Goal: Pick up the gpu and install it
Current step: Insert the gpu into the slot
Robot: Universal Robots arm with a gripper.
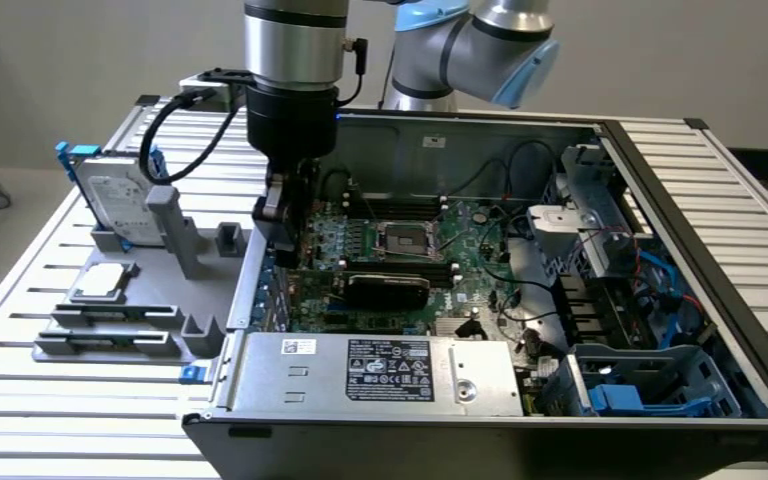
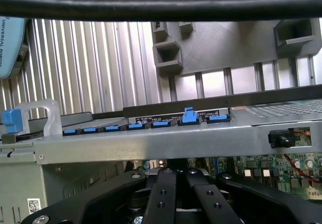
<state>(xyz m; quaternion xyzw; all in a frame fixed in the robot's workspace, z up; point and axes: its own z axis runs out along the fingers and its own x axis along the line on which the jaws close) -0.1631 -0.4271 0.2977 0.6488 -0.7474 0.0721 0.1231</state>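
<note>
This looks like a robotics lab or test workshop: a robot arm reaches down at an open computer case on a slatted metal workbench, beside a grey holder of spare parts, against a plain wall.

UNIVERSAL ROBOTS reads clearly on the light-blue arm cap. Lower down, a QR-code sticker sits on the grey computer case. On the power supply, a black label shows certification marks, but its print is too small to read.
</note>
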